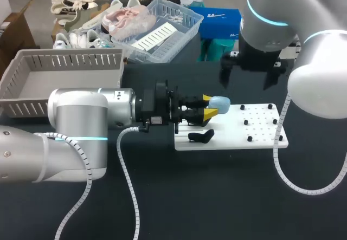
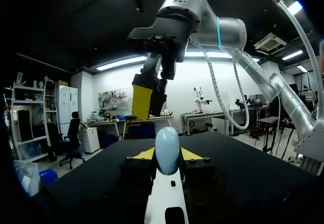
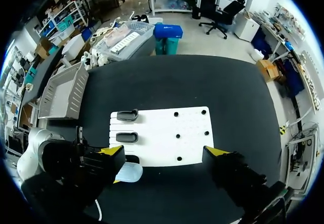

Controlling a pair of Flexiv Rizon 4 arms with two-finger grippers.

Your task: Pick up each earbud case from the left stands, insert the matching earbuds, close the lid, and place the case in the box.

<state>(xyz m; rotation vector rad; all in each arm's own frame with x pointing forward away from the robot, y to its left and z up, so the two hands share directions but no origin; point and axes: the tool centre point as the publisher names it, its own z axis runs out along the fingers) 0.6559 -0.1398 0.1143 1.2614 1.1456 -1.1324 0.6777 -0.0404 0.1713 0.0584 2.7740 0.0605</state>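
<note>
Pick-up step: the left gripper (image 1: 208, 105) is clamped on the blue case (image 1: 219, 104) at the board's (image 1: 260, 134) left edge.
Next, I judge, it must hold the case clear and open it under the right gripper (image 3: 166, 152), which hangs wide open. The left wrist and head views show both tips on the case. The right wrist view shows two stands (image 3: 127, 115), the head view one.

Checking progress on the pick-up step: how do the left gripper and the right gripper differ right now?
The left gripper has its jaws closed on the light blue earbud case; the right gripper has its jaws wide apart and empty. The left gripper lies level, low over the white board; the right gripper hangs above it, pointing down. Both have yellow tips.
</note>
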